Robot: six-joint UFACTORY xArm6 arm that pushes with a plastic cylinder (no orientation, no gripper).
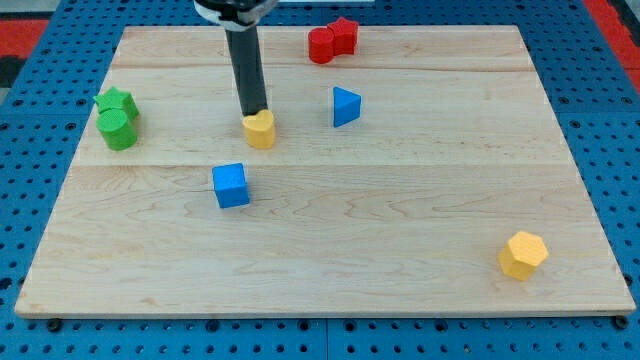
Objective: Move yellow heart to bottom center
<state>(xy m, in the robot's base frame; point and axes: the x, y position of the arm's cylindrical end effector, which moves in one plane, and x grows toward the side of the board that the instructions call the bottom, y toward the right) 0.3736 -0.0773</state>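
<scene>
Rod tip (255,112) against yellow heart (260,130)

You've got bright, even overhead light on the pale wooden board (400,200), no glare. Shadows are short and soft, tucked under each piece, e.g. the yellow hexagonal block (523,255) near right. Focus is sharp across the frame; slight softness at the far edge.
</scene>
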